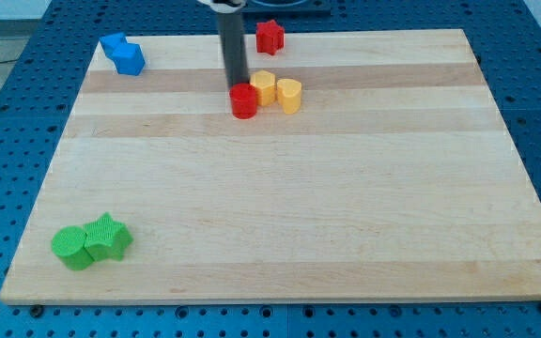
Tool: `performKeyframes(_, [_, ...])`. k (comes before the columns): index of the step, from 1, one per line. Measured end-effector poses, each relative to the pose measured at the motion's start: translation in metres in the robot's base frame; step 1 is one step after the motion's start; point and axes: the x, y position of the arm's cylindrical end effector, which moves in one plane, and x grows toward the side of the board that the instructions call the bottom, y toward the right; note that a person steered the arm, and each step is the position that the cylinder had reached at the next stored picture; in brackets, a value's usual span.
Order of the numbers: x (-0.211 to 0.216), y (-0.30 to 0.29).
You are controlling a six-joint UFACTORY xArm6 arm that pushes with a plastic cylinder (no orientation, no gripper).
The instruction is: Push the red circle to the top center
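Observation:
The red circle (244,100) lies on the wooden board (280,216) near the top center, touching a yellow block (264,87) on its right. My tip (238,87) is at the red circle's upper left edge, touching or nearly touching it. The dark rod rises from there to the view's top.
A yellow heart-shaped block (289,95) sits right of the first yellow block. A red star-like block (270,37) lies at the top edge. Two blue blocks (123,53) lie at the top left. A green circle (71,247) and a green star (108,236) lie at the bottom left.

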Motion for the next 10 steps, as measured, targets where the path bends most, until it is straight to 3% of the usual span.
performKeyframes(2, [0.022,0.058])
performKeyframes(3, [0.065,0.035])
performKeyframes(4, [0.082,-0.009])
performKeyframes(7, [0.026,0.042])
performKeyframes(9, [0.077,0.003])
performKeyframes(10, [0.062,-0.017])
